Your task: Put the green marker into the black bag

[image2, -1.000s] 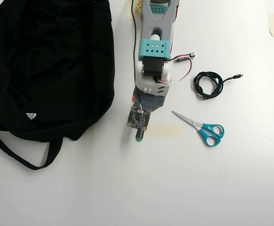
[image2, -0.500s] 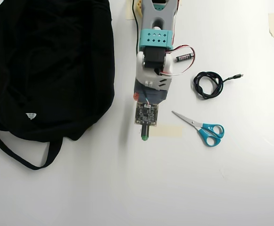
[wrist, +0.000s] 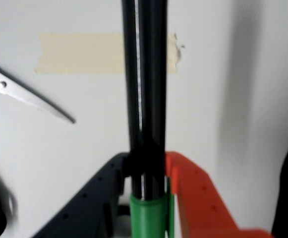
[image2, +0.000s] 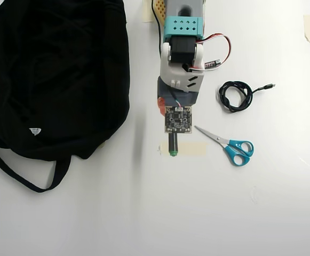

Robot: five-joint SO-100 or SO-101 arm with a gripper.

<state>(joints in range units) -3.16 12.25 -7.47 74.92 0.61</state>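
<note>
In the wrist view the gripper (wrist: 147, 171) was clamped on the green marker (wrist: 144, 99), a dark finger (wrist: 91, 198) pressing the barrel from the left and an orange finger (wrist: 196, 193) from the right, with the bright green cap (wrist: 148, 215) sitting just below the grip and the black barrel running up out of the top of the frame. Behind the barrel lay a strip of beige tape (wrist: 79, 53) on the white counter (wrist: 223, 74), and the blades of the scissors (wrist: 29, 96) reached in from the left edge. From overhead, the arm (image2: 181, 64) stretched down from the counter's far edge toward its middle, and the marker (image2: 173, 145) showed only as a short dark stub with a green tip poking out below the wrist, over the tape (image2: 192, 149). The black bag (image2: 53, 74) filled the far left corner, its strap (image2: 21, 173) trailing toward the left edge and a small white tag (image2: 35, 130) on its fabric; the marker was well apart from it. The scissors (image2: 229, 145), with blue handles, lay just right of the tape, and a coiled black cable (image2: 236, 96) sat nearer the right edge.
</note>
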